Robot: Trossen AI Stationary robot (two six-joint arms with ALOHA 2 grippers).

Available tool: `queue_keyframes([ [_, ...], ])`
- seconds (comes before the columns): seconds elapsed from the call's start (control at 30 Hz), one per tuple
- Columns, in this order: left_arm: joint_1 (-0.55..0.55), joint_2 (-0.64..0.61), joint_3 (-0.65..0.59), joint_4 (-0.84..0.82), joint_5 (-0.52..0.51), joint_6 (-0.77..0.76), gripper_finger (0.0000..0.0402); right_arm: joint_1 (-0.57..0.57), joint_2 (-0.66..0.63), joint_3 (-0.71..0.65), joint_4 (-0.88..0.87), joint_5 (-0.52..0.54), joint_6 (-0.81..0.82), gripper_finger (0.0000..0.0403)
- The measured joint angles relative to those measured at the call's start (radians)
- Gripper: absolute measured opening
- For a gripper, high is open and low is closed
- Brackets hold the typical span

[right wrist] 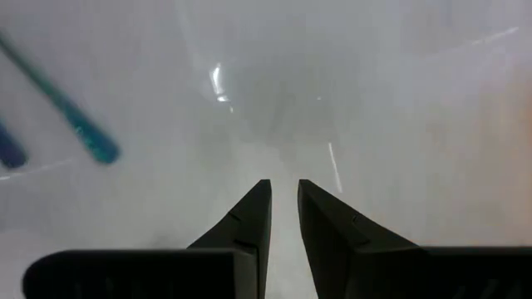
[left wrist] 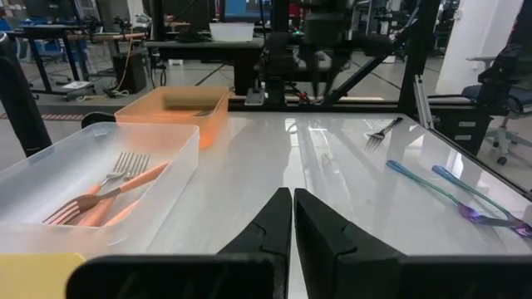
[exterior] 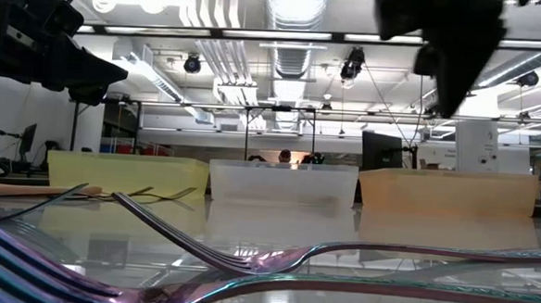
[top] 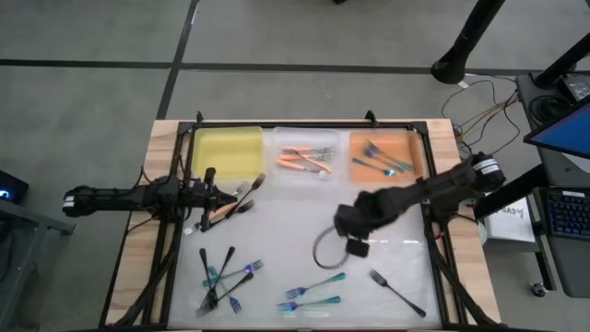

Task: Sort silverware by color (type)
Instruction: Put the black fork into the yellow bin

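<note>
a: where are the forks?
b: scattered near; the teal ones lie left-right, three trays far.
a: claws?
b: left gripper pressed together at left; right gripper mid-table, slightly parted, empty.

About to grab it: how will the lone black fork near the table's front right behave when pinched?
The black fork looks thin and rigid, so it probably won't bend. It lies flat on the glossy table, so it may skid. Probably light.
</note>
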Motion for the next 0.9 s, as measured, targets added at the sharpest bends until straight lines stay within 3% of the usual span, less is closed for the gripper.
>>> queue_keyframes([
  [0.4, 0.000, 0.001, 0.000, 0.000, 0.000, 0.000, 0.0000, 0.285, -0.023, -0.153, 0.101, -0.001, 0.386, 0.0054],
  [0.57, 0.000, 0.000, 0.000, 0.000, 0.000, 0.000, 0.0000, 0.351, -0.018, -0.217, 0.262, -0.001, 0.457, 0.0054],
  [0.9, 0.000, 0.003, 0.000, 0.000, 0.000, 0.000, 0.0000, 0.459, -0.018, -0.238, 0.293, -0.003, 0.649, 0.0054],
])
